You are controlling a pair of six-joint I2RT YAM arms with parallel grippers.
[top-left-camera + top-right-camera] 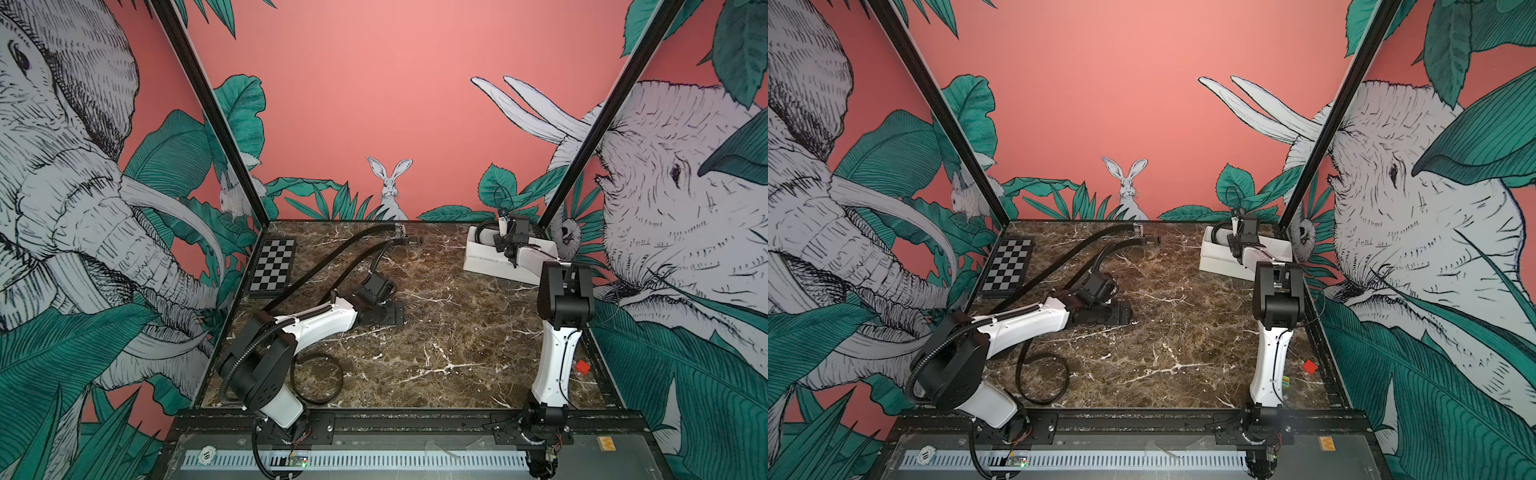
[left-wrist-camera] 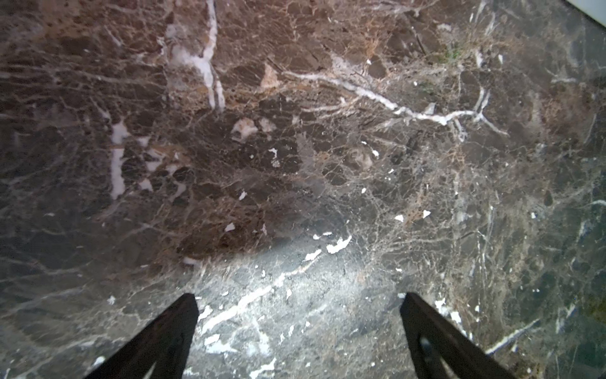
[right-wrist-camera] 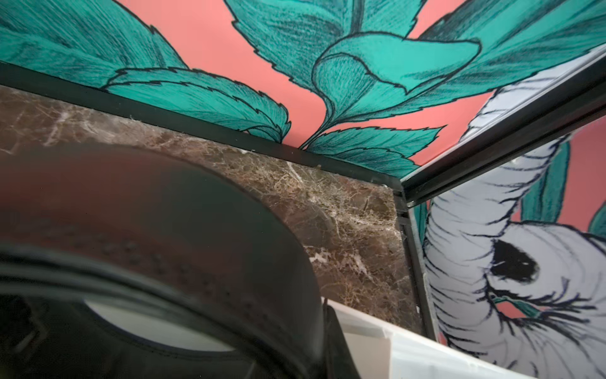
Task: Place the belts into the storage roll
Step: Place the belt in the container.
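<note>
While the right arm is reaching into the far right corner of the marble table (image 1: pixel 436 332), the right gripper (image 1: pixel 510 255) is hanging over the white storage roll (image 1: pixel 490 266). Its fingers are pinched nearly together on what is looking like a coiled belt (image 3: pixel 246 256). The right wrist view is showing that black coil close and blurred, curling above the white floor at the roll's far end. The left gripper (image 2: pixel 299 297) is hovering low over bare marble, jaws standing wide apart and holding nothing. A looped belt (image 1: pixel 320 402) is lying beside the left arm's base, well apart from the storage roll. A stretched belt (image 1: pixel 380 226) is running from the back edge toward a checkered board (image 1: pixel 272 266), and a red block (image 1: pixel 582 367) is sitting near the right edge.
</note>
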